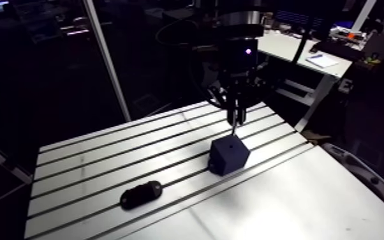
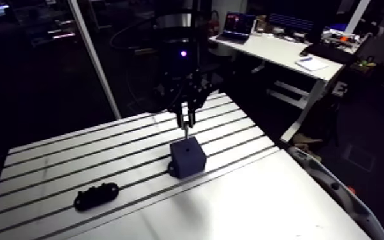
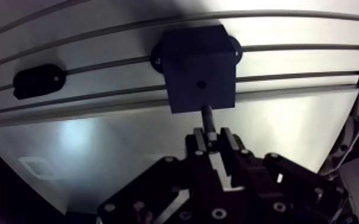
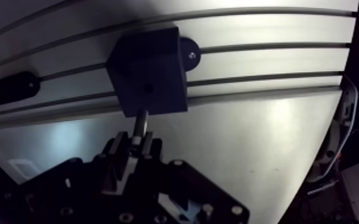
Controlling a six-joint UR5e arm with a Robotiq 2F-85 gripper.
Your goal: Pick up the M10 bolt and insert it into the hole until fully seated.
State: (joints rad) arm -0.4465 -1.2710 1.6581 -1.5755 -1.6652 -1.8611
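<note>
Bolt pinched between jaws, shank protruding ahead, tip over black block near hole.

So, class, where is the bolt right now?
In the wrist view the bolt is held in the gripper, its tip just above the dark block, near the hole but not in it.

1. No text, label, brand, number or sign can be read in the arm view or the wrist view.
</note>
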